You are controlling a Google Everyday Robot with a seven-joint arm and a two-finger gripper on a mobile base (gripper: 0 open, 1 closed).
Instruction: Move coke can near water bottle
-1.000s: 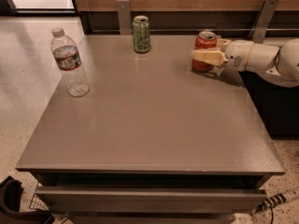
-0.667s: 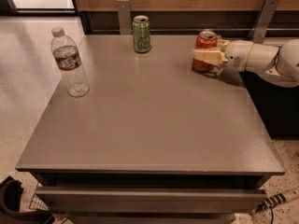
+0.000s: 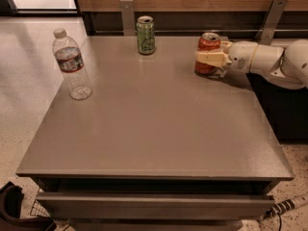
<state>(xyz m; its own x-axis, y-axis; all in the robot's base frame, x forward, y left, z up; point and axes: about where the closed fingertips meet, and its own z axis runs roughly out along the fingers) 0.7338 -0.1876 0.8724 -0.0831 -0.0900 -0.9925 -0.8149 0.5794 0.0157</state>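
The coke can [image 3: 209, 42], red-orange with a silver top, stands upright at the back right of the grey table [image 3: 154, 129]. My gripper [image 3: 210, 58] reaches in from the right and is shut on the can, one pale finger crossing its front at mid-height. The can's base is at the table surface. The water bottle [image 3: 72, 66], clear with a white cap and a dark label band, stands upright near the table's left edge, far from the can.
A green can [image 3: 145, 35] stands at the back middle of the table. A wood-panelled wall with two metal brackets [image 3: 127, 14] runs behind. A dark cabinet [image 3: 281, 109] stands to the right. A drawer front [image 3: 154, 206] is below the table's front edge.
The gripper and the coke can have shifted very slightly to the left. The bottle and the green can have not moved.
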